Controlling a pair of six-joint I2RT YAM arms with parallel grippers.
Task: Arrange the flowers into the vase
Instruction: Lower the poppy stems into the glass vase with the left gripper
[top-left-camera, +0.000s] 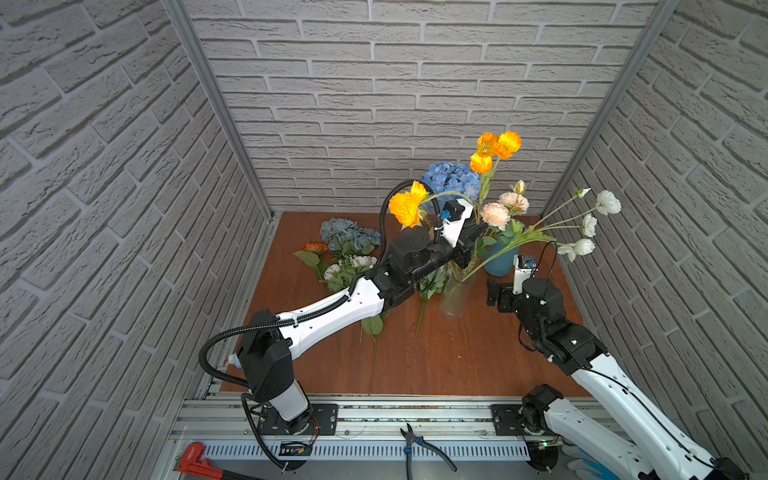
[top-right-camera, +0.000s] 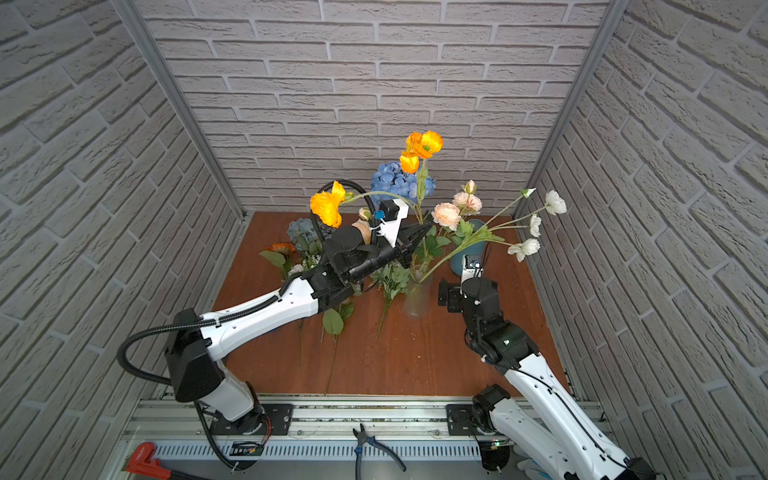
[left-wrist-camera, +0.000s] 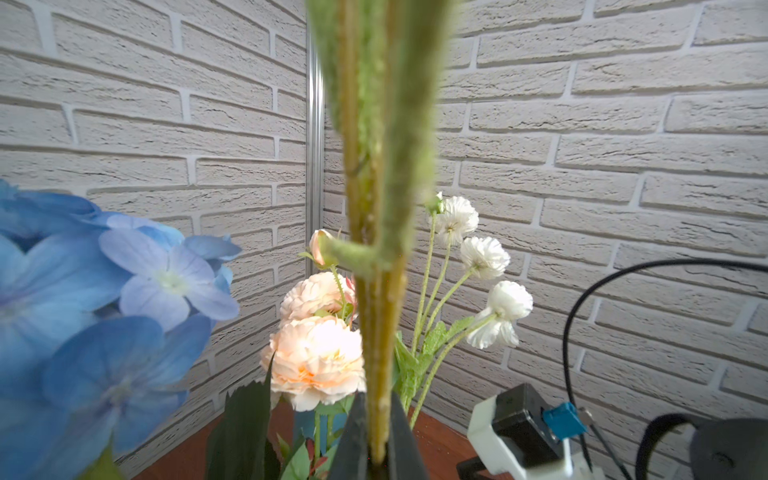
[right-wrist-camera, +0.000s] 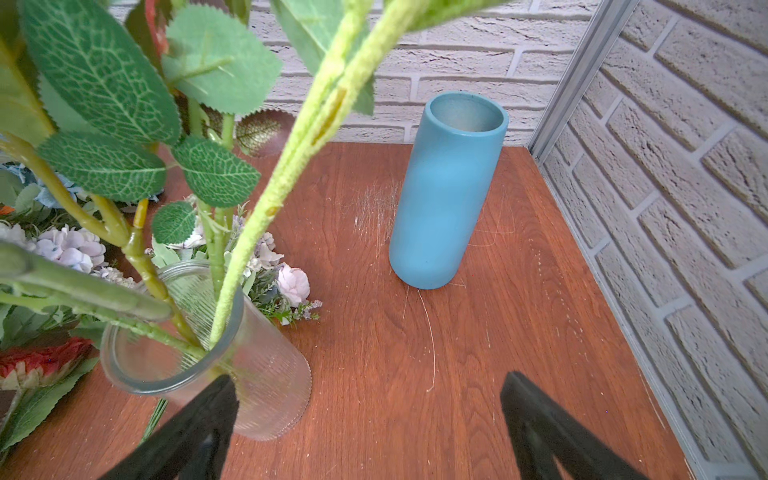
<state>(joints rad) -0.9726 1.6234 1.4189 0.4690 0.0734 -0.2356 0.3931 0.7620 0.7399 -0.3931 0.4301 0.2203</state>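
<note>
- Pale brick-patterned walls (top-left-camera: 374, 83) close in a reddish wooden table (top-left-camera: 457, 361). A ribbed glass vase (top-left-camera: 455, 295) stands near its middle, and an empty blue vase (right-wrist-camera: 449, 191) stands upright just behind it.
- The glass vase holds a blue hydrangea (top-left-camera: 451, 178), peach roses (top-left-camera: 496, 214) and white poppies (top-left-camera: 590, 224) that lean out towards the right wall.
- The left gripper (left-wrist-camera: 378, 411) is pressed together on the fuzzy green stem of an orange poppy (top-left-camera: 409, 205), holding it roughly upright above the glass vase, with its blooms spreading high over the bunch.
- From these views I cannot tell whether the foot of that stem has entered the vase mouth. The other stems and leaves hide it.
- The right gripper (right-wrist-camera: 370, 415) is spread wide and holds nothing. It hangs well above the table beside the glass vase, with one finger close to the wall of the vase.
- A dusty-blue hydrangea (top-left-camera: 349, 235), an orange daisy (top-left-camera: 313, 248), a lilac-white bunch (top-left-camera: 353, 266) and a red daisy (right-wrist-camera: 37, 361) lie on the table to the left of the vase.
- The step in hand looks like seating the orange poppy.
- The next move probably calls for lowering the stem straight down through the crowded mouth and letting go only once it stands supported. The open gripper could steady the glass so that the leaning stems do not tip it.
</note>
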